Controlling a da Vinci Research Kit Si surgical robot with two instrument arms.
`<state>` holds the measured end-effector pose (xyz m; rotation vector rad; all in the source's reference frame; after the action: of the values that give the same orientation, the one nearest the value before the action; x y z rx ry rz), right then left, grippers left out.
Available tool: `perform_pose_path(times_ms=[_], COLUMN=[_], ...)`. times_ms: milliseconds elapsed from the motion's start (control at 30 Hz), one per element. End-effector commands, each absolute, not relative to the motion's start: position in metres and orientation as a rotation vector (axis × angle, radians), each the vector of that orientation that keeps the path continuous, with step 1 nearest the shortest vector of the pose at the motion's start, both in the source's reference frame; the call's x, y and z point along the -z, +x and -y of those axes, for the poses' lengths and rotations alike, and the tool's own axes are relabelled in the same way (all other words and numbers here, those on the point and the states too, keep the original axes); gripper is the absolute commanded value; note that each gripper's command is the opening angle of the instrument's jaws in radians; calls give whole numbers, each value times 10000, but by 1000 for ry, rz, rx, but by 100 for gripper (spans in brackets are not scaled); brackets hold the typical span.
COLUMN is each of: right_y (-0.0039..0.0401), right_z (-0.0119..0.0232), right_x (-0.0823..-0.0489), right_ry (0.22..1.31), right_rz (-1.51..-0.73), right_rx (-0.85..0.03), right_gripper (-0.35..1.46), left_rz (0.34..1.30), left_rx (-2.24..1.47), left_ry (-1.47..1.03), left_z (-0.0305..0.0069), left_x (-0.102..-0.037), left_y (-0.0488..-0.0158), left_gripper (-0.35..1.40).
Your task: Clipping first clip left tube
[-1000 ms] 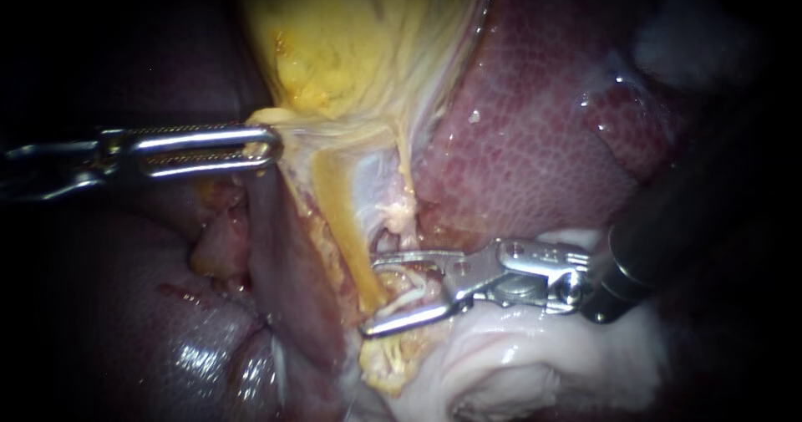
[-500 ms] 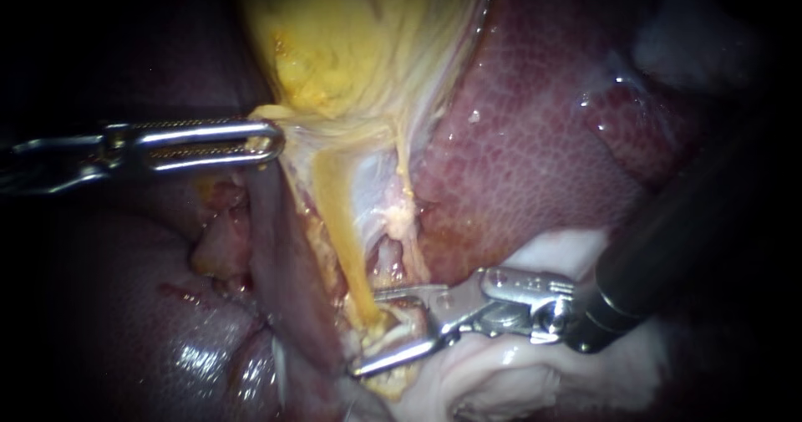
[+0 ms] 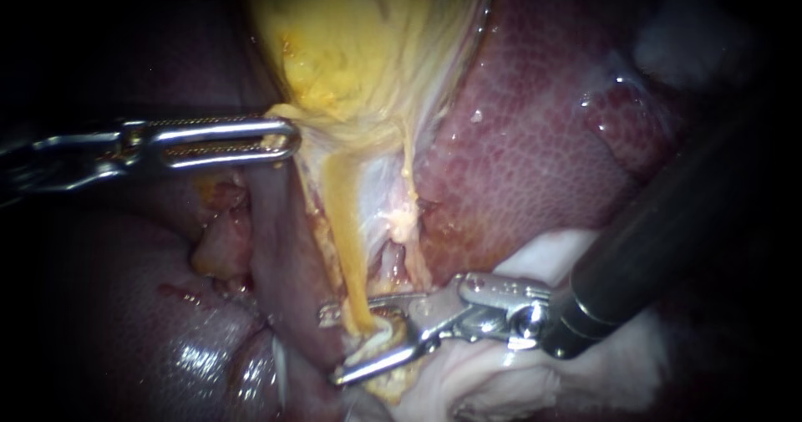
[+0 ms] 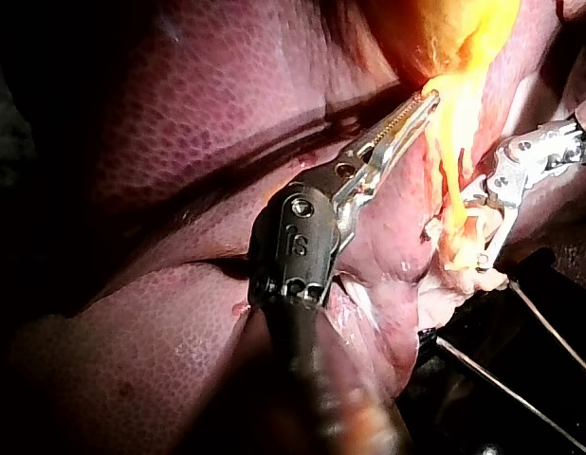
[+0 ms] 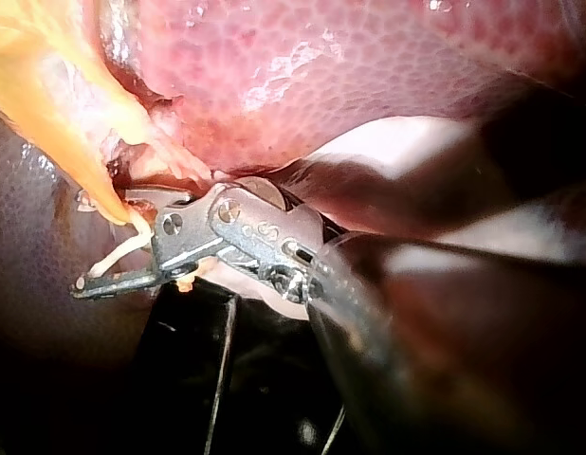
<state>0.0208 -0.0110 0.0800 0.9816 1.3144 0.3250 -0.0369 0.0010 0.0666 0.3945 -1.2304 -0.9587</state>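
Since the earlier frame the right instrument has been carried further in across the tissue, so that the left tube is now straddled by its jaws. The left instrument has shifted a little toward the tube along with the tissue it holds.

The left tube is seen as a flat yellow band. It runs down from the gallbladder and ends in ragged yellow-white tissue at the right instrument's jaws. Those jaws are spread, one behind the tube and one below it, with a gap showing. A pale curved piece lies between them; whether it is a clip cannot be told. The left instrument's jaws are pressed together on the lower edge of the gallbladder.

Two instruments are counted, and two tubes: the yellow one and a thinner pale second tube just beside it.

The liver lies close along the far side of the second tube, and a dark purple fold touches the left tube's other side. A narrow window of thin membrane shows between the two tubes. The right instrument's shaft is laid over pale tissue.
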Motion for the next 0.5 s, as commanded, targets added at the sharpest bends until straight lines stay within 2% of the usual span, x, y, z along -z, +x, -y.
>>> perform_pose_path(times_ms=[33, 267, 300, 367, 433, 500], right_y=[209, 210, 208, 196, 190, 188], right_z=[111, 107, 105, 102, 98, 94], right_x=[-800, -806, -808, -815, -821, -825], right_ry=[982, 967, 962, 1039, 1013, 1010], right_rz=[-1315, -1318, -1312, -1269, -1237, -1234], right_rx=[-322, -337, -339, -305, -309, -311], right_gripper=[57, 54, 47, 2, -35, -35], left_rz=[1230, 1230, 1231, 1231, 1231, 1234], left_rx=[959, 958, 956, 956, 956, 956], left_ry=[392, 392, 395, 395, 395, 394], left_z=[-11, -11, -11, -11, -10, -10], left_x=[-666, -667, -667, -667, -666, -666], left_y=[-369, -369, -369, -369, -368, -368], left_gripper=[-35, -35, -35, -35, -35, -35])
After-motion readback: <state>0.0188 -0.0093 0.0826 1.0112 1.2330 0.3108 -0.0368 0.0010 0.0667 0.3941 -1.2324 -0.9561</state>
